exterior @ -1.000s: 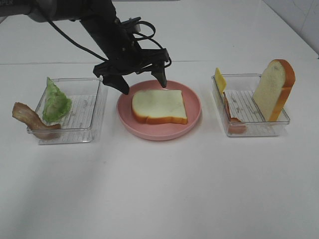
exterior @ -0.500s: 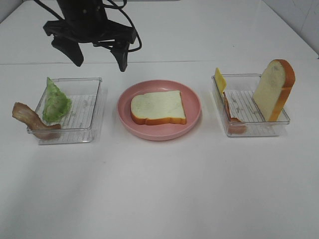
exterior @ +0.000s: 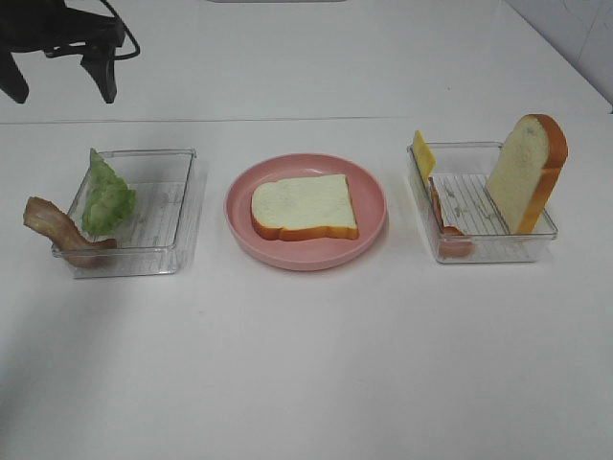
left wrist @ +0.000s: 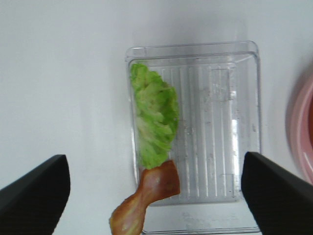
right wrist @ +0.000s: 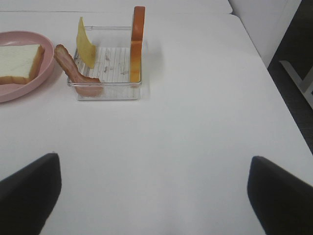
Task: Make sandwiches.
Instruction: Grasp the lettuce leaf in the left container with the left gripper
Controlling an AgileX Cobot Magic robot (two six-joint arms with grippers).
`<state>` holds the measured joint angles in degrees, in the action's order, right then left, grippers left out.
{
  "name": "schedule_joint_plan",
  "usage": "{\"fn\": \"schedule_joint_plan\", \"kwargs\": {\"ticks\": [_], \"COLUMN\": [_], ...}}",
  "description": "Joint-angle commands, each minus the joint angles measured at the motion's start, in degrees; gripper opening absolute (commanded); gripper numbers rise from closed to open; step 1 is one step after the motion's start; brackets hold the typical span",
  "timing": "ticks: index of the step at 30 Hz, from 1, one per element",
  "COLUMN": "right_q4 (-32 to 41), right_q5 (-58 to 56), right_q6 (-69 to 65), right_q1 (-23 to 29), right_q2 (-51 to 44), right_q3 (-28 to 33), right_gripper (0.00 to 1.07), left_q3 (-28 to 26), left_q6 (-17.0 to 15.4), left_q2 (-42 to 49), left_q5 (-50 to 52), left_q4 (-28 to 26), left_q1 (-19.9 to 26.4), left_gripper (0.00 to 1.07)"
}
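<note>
Beneath the left pincer point(exterior: 60, 91), spread wide and empty, lies the lettuce leaf point(left wrist: 154, 117); best pinch its middle, clear of the bacon strip point(left wrist: 146, 196) at its end.

My left pincer point(exterior: 62, 94) hangs spread wide beyond the left tray point(exterior: 172, 206), where lettuce point(exterior: 105, 196) leans and bacon point(exterior: 57, 230) drapes over the rim. One bread slice point(exterior: 305, 204) lies flat on the pink plate point(exterior: 374, 206); a second slice point(exterior: 525, 172) stands in the right tray point(exterior: 488, 251).
</note>
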<state>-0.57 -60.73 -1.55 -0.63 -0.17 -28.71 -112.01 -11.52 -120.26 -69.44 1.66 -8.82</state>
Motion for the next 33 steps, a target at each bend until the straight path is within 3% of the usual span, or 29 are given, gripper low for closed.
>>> {"fn": "schedule_joint_plan", "kwargs": {"ticks": [1,10,21,29,33], "right_q4": [-0.11,-0.11,-0.11,-0.11,-0.11], "right_q5": [0.34,0.34,0.34,0.34,0.34], "right_q6": [-0.34,-0.34,-0.34,-0.34,-0.34], "right_q1": [-0.34,-0.34,-0.34,-0.34,-0.34], "right_q2": [-0.74,-0.74,-0.74,-0.74,-0.74], "right_q3": [0.17,0.17,0.17,0.17,0.17], "right_gripper": [0.97,0.97,0.97,0.97,0.97], "left_q3": [-0.17,-0.17,-0.17,-0.17,-0.17], "left_q6": [1.49,1.60,2.86,2.86,2.86], "left_q2": [-2.58,-9.11,-12.95,-12.95,-13.01], "left_q5": [-1.32,4.35,4.41,3.72,3.50], "left_q4": [0.17,-1.66,-1.15,0.63,1.32], "left_q1": [1.09,1.03,0.80,0.80,0.80], "left_gripper": [0.87,0.87,0.84,0.67,0.67]}}
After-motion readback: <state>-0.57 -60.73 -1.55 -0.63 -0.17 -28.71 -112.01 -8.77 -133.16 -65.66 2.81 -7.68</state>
